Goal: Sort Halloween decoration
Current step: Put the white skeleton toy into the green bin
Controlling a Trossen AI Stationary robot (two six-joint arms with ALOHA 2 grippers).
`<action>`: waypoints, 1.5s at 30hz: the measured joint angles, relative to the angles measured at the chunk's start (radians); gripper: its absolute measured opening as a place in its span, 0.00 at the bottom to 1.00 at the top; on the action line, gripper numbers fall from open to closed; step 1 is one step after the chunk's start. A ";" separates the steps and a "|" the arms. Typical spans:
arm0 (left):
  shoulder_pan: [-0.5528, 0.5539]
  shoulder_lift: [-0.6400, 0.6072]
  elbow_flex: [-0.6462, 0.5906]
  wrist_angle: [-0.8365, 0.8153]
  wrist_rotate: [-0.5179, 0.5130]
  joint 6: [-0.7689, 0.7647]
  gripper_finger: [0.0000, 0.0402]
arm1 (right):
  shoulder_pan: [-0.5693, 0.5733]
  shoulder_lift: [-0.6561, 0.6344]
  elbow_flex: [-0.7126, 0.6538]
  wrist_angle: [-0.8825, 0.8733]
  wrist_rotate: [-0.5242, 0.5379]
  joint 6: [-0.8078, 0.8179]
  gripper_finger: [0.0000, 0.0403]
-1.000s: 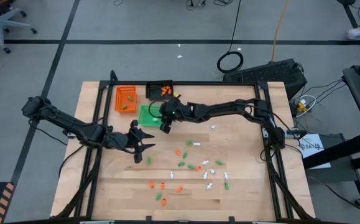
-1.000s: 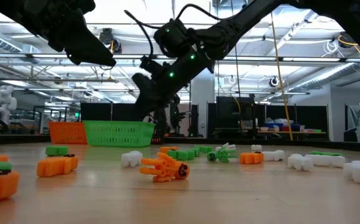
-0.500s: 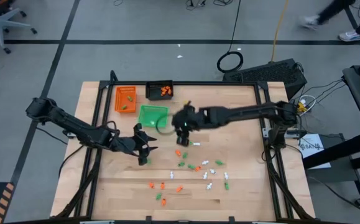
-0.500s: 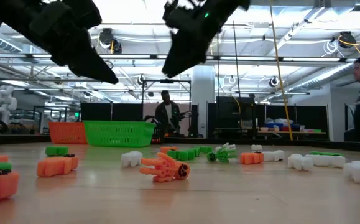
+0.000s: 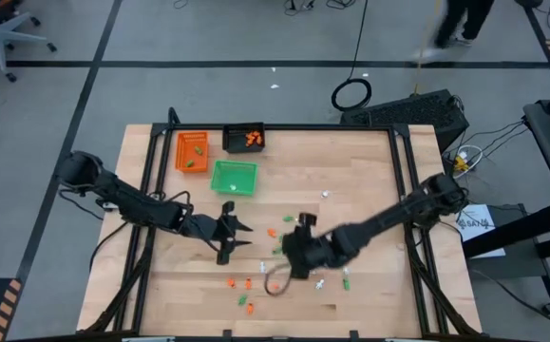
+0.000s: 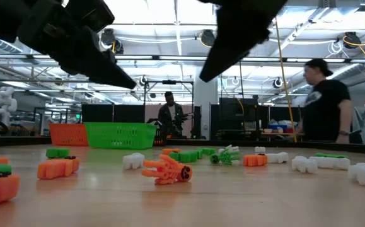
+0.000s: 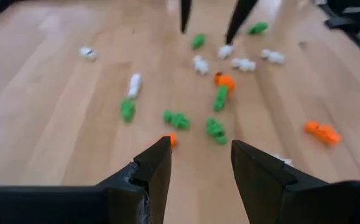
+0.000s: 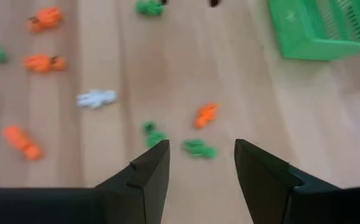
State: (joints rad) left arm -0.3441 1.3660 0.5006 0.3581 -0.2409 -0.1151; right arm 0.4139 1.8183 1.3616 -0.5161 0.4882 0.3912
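Note:
The Halloween decoration pieces, tiny orange, green and white shapes, lie loose on the wooden table's near middle. In the low view an orange piece lies on its side. My left gripper hovers open just left of the scatter, pointing toward it, with green pieces ahead of its fingers. My right gripper hangs open above the scatter, pointing left and down, with a green piece and an orange one below it. Neither holds anything.
At the far left stand an orange tray, a black tray and a green tray, each with pieces or a bare floor. A cable loop hangs by my right wrist. A person stands beyond the table.
My right gripper has swung fast from above the green tray toward the table's near edge and a little right, and now hangs over the scattered pieces, its wrist turned. My left gripper has crept right toward the pieces and sunk a little. No piece has moved.

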 joint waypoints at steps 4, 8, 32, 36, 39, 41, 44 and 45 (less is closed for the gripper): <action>-0.024 0.072 0.006 -0.004 0.077 0.069 0.41 | 0.080 0.001 -0.069 0.107 0.058 0.011 0.41; -0.044 0.136 0.031 0.002 0.081 0.066 0.41 | 0.130 0.000 -0.113 0.198 0.066 0.009 0.41; -0.097 0.374 0.219 -0.004 0.105 0.113 0.57 | 0.164 0.000 -0.131 0.232 0.064 0.016 0.41; -0.094 0.391 0.219 -0.004 0.109 0.176 0.61 | 0.164 0.000 -0.131 0.236 0.063 0.016 0.41; -0.094 0.405 0.218 -0.010 0.144 0.235 0.61 | 0.167 0.000 -0.131 0.237 0.062 0.019 0.41; -0.096 0.409 0.219 0.001 0.148 0.256 0.61 | 0.171 0.000 -0.131 0.237 0.062 0.021 0.41; -0.092 0.409 0.219 0.000 0.155 0.285 0.61 | 0.177 0.000 -0.131 0.244 0.063 0.024 0.41; -0.087 0.409 0.219 0.000 0.160 0.297 0.61 | 0.178 0.000 -0.130 0.246 0.063 0.025 0.41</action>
State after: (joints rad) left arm -0.4310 1.7750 0.7193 0.3579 -0.0807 0.1824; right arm 0.5916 1.8183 1.2312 -0.2701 0.5514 0.4160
